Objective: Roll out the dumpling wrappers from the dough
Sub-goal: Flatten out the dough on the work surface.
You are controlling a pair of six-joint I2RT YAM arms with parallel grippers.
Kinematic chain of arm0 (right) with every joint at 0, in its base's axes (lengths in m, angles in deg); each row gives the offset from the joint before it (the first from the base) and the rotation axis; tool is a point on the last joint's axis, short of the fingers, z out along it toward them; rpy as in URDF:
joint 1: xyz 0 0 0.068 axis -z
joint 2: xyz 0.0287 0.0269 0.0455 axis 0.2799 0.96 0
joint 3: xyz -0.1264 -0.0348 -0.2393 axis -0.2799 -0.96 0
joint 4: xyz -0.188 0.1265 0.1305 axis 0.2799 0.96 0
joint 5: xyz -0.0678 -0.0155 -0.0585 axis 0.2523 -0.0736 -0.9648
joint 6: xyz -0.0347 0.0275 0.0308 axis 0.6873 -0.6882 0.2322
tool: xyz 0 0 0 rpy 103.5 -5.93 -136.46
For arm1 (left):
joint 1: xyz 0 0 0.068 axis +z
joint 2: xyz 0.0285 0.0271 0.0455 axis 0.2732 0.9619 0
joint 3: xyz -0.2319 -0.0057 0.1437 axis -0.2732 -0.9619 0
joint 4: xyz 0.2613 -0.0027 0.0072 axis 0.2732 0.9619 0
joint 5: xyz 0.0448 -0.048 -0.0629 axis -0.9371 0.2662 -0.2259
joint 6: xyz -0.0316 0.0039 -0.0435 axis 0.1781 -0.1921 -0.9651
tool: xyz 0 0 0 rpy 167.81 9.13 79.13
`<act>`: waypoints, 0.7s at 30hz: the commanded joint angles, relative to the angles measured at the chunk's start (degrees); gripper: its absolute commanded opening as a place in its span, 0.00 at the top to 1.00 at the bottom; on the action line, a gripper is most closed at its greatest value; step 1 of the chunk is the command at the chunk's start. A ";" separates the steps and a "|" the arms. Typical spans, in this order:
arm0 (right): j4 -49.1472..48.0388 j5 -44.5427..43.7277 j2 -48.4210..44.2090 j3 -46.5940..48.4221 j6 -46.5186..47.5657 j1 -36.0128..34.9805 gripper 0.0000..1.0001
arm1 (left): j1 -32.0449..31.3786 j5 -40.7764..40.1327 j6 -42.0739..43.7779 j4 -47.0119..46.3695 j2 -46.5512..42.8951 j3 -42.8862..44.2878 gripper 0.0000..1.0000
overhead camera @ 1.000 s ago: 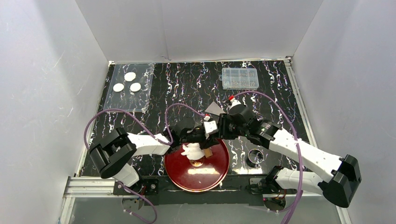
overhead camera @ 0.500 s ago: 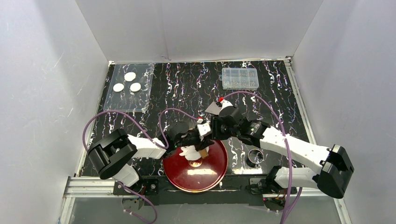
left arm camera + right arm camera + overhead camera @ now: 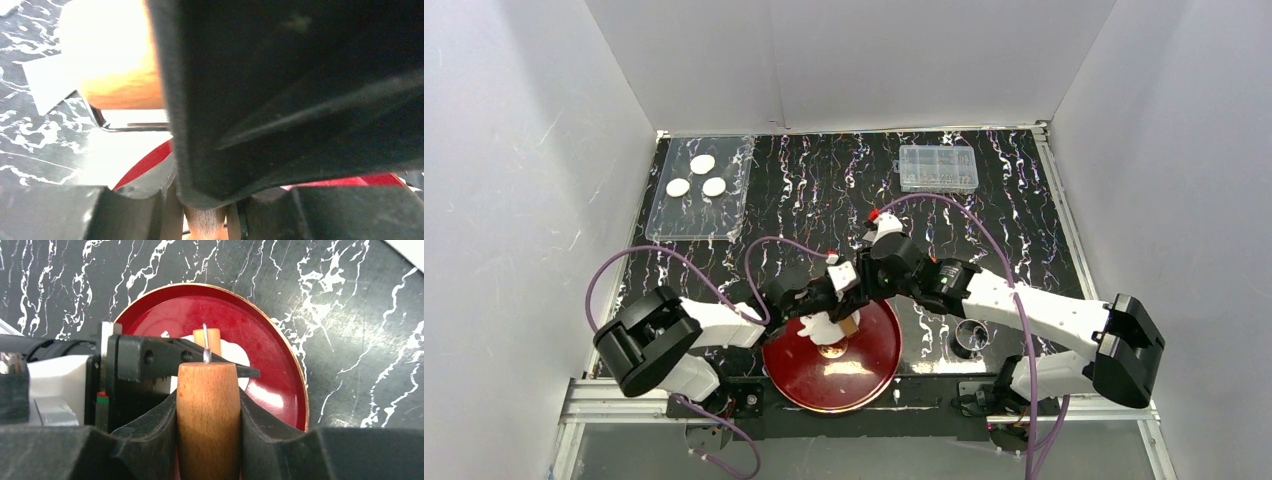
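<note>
At the near edge of the table (image 3: 824,190), the red plate (image 3: 864,375) has shifted a little toward the left edge over the last second, and both arms have swung left with it. The dough (image 3: 822,326) lies on the far-left part of the plate as a thick, ragged white piece, not yet a thin sheet. The right gripper (image 3: 854,292) is clamped on the wooden handle of the roller (image 3: 207,390), whose small drum rests on the dough. The left gripper (image 3: 812,300) reaches in from the left just beside the roller; its jaws stand narrow with a tan stub between them, but whether that stub is gripped cannot be determined. Judgement: the stroke is dragging the plate as well as pressing the dough, so flattening is only partly effective; the plate needs restraint. A metal ring (image 3: 968,338) stands right of the plate. In the far-left corner, three finished wrappers (image 3: 702,163) lie on a clear tray (image 3: 694,220). A clear box (image 3: 938,168) sits toward the far-right corner.
</note>
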 commanded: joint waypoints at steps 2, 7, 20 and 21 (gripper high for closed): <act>4.14 7.45 2.31 9.01 5.62 -3.57 0.99 | 2.51 0.21 2.99 8.88 -5.13 6.89 1.00; 2.39 7.94 3.32 7.79 5.04 -3.83 0.99 | 2.48 0.17 0.89 8.64 -5.58 5.85 1.00; 3.82 7.53 7.40 5.81 4.23 -6.04 0.99 | 2.53 -0.69 0.81 3.56 -0.75 -0.05 1.00; 4.16 7.53 7.80 5.93 4.32 -6.25 0.99 | 2.53 -0.77 0.79 3.35 -0.21 -0.34 1.00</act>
